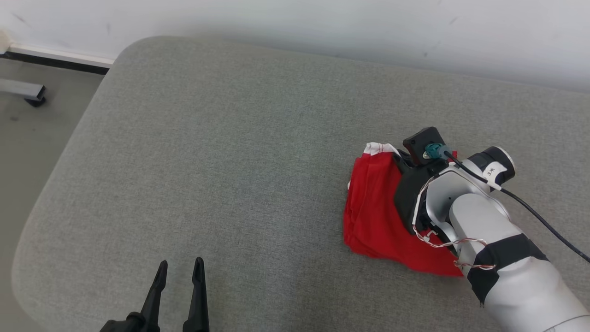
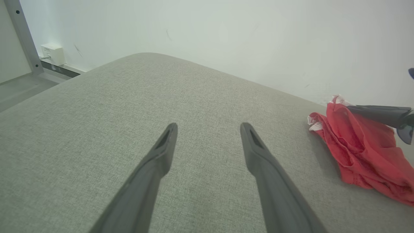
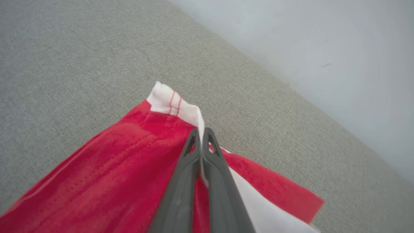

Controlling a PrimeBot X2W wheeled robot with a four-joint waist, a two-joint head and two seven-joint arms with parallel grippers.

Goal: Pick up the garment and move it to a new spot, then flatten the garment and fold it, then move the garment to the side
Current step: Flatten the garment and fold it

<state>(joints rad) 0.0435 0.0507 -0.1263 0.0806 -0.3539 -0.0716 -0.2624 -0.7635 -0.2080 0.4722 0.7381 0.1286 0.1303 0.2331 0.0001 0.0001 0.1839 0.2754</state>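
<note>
A red garment (image 1: 373, 216) with white trim lies folded in a small pile at the right of the grey cushioned surface (image 1: 230, 161). My right gripper (image 3: 201, 136) is shut on the garment (image 3: 129, 168), pinching its white-edged upper fold; in the head view the fingertips show at the white edge. From the left wrist view the garment (image 2: 362, 152) appears at the right, with the right gripper's dark fingers (image 2: 378, 114) at its top. My left gripper (image 1: 179, 269) stands open near the front edge, well left of the garment, with nothing between its fingers (image 2: 165, 142).
A white wall (image 1: 322, 23) runs along the back of the surface. The floor (image 1: 32, 138) lies beyond the rounded left edge, with a metal frame foot (image 1: 27, 92) there. A white wall box (image 2: 53, 53) sits by the skirting.
</note>
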